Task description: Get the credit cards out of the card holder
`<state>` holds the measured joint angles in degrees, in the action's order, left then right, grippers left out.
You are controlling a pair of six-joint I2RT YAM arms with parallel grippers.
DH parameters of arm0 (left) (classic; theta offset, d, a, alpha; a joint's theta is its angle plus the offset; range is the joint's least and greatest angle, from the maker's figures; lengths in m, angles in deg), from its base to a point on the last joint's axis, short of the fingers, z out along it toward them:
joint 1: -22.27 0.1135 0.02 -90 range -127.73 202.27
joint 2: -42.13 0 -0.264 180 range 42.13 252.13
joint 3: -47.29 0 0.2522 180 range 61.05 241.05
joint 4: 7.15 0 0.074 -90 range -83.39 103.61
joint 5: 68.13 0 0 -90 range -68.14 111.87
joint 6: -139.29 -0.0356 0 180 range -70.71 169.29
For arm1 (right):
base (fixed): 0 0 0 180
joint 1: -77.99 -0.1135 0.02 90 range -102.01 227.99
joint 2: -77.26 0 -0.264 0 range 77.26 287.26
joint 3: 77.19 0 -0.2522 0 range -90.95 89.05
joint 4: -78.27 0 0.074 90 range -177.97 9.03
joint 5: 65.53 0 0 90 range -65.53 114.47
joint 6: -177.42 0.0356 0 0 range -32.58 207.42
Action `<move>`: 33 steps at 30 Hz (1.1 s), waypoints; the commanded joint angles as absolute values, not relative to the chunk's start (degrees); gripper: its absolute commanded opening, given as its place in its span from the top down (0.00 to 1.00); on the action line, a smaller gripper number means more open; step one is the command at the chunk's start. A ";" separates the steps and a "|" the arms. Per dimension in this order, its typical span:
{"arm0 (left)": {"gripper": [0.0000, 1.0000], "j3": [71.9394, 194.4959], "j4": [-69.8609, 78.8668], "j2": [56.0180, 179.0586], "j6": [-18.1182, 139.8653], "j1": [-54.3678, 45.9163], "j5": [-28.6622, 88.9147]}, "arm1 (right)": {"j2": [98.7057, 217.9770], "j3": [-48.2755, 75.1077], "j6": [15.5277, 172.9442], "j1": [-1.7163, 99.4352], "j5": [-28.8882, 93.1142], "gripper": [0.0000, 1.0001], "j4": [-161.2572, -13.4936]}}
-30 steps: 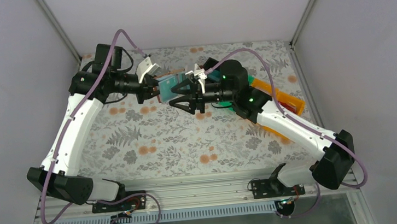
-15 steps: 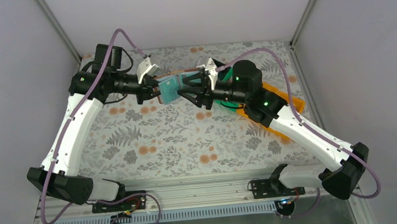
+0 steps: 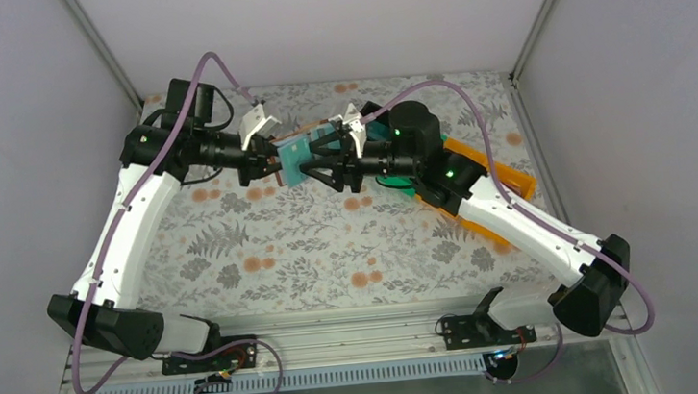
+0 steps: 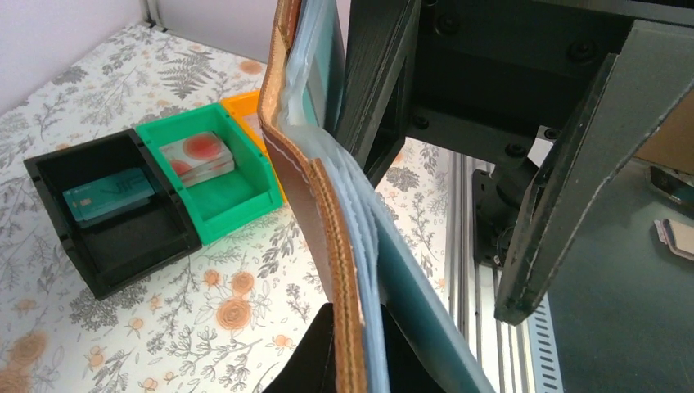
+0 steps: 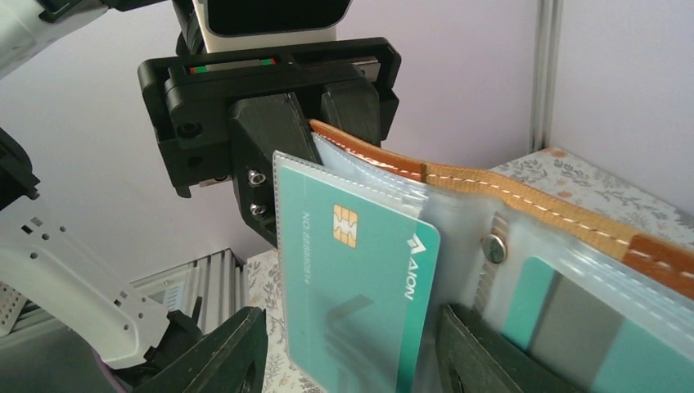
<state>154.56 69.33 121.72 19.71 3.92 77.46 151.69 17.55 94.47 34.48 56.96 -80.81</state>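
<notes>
Up off the flower-print table (image 4: 205, 327), over its far part: the brown card holder (image 5: 524, 205), open and jutting out from the left arm toward the right one. Clamped at one end in the left gripper (image 3: 276, 162), black fingers pressed together on the stitched leather edge and the clear sleeves beside it. Inside, pale plastic sleeves fanned apart, with a small metal stud (image 5: 493, 246) near the fold. In the outermost sleeve, a teal chip card (image 5: 360, 246), gold chip toward one end, white lettering along its sides, seen below the leather edge in the right wrist view. Facing it, the right gripper (image 5: 350, 321), spread wide, one finger on either side of the chip card, no contact visible. More teal behind the next sleeve; whether one card or several, cannot tell. Down on the table, three small bins side by side in a row. First the black bin (image 4: 131, 262) with a second teal card (image 4: 106, 195) lying flat in it. Next the green bin (image 4: 237, 217) holding a pale card with red blotches (image 4: 196, 155). Last the orange bin (image 4: 245, 105), mostly hidden behind the card holder, contents out of sight. From the top camera, both grippers close together near the back of the table.
</notes>
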 commanded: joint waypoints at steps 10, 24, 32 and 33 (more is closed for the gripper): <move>0.98 155.37 69.11 120.03 17.90 3.53 82.02 | 149.64 19.71 91.35 32.20 67.81 0.47 -82.67; 0.98 154.34 68.66 120.06 18.09 3.49 82.41 | 149.46 22.26 93.58 32.20 72.45 0.82 -87.46; 0.98 154.23 69.34 120.00 17.34 3.49 82.70 | 149.12 22.17 94.41 32.18 68.52 0.96 -88.05; 0.98 154.21 69.36 119.98 17.19 3.54 82.62 | 148.60 22.18 94.43 32.30 67.02 0.96 -87.55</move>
<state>154.45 72.21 120.39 18.55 3.75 80.91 149.60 22.03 94.05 33.54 67.10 -85.86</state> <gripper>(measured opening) 0.048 0.046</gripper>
